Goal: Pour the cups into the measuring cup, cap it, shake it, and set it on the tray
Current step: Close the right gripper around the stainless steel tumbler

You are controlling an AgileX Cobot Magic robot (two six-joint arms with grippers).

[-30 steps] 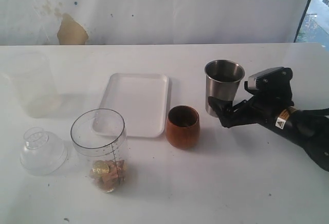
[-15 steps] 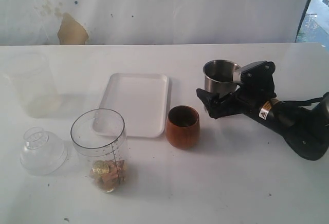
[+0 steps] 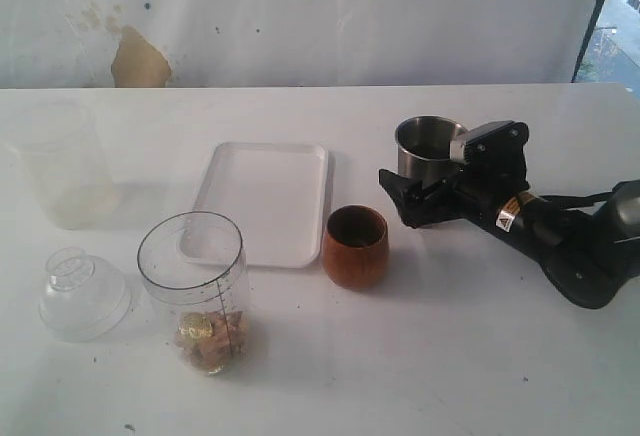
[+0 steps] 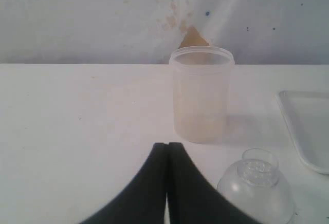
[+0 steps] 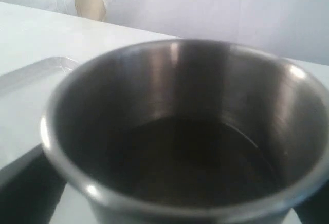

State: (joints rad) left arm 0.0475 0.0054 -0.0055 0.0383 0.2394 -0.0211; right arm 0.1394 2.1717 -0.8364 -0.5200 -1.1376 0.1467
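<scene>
Exterior view puts the stainless-steel tumbler on the right of the table, upright with its mouth up, just right of the white tray and a little farther back than the brown wooden cup. The right gripper reaches in low from the right and lies nearly level, so its fingers cross the tumbler's upright axis at the lower body. The jaws are spread wide with the tumbler between them. In the right wrist view one dark finger shows at each side of the steel rim and the bowl fills the picture. I cannot tell whether the pads touch the metal, and nothing looks clamped.

That straddle is what the coming move depends on. Closing should catch the tumbler square across its width, and it looks seated deep enough (the rim stands above the fingers).

The clear measuring cup stands well to the left and nearer, with a few brownish pieces at its bottom. The carry therefore runs left and toward the near edge, past the wooden cup, which sits close to the near finger.

The left gripper is closed on nothing. It is over the far-left table, facing the frosted plastic cup and the clear domed lid, and is much the farther arm from the tumbler.
</scene>
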